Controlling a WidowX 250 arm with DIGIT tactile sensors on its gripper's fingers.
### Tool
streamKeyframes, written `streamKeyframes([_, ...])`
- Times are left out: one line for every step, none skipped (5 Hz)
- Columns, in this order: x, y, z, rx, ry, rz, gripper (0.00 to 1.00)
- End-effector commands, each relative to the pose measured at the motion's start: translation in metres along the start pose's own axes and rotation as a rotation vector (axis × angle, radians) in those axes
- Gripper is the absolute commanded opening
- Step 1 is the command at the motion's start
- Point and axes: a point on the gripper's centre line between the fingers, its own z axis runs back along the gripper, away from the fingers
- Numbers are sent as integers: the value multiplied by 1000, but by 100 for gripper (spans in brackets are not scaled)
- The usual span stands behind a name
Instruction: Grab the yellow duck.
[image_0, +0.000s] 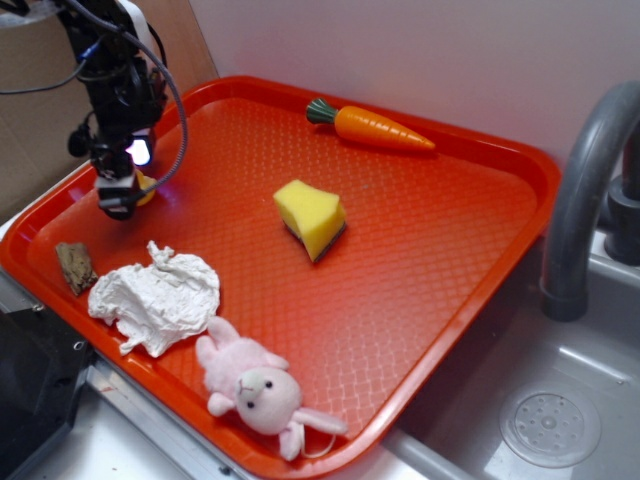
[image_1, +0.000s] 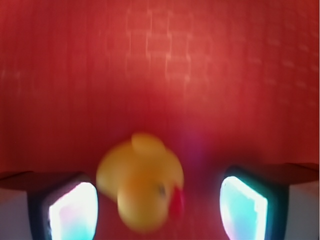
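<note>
Gripper (image_0: 122, 200), upper left of the exterior frame, low over the tray (image_0: 420, 260) with jaws spread wide around the duck (image_1: 141, 182), which lies between the fingers (image_1: 75, 210) at the wrist frame's lower centre, nearer the left one. A good grasp probably calls for centring on the body, then closing gently so the duck does not squirt out. Exterior view hides most of the duck behind the gripper; wrist view is blurred and crops the fingers.

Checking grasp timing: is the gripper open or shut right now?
Open: the gripper has both fingers apart, the yellow duck between them, unclamped.
</note>
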Motion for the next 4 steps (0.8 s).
streamKeyframes([7,7,-1,-56,-54,68,0])
streamKeyframes([7,11,22,46,-19,201,0])
streamKeyframes([20,12,59,154,-54,323,0])
streamKeyframes([45,4,115,200,-173,422,0])
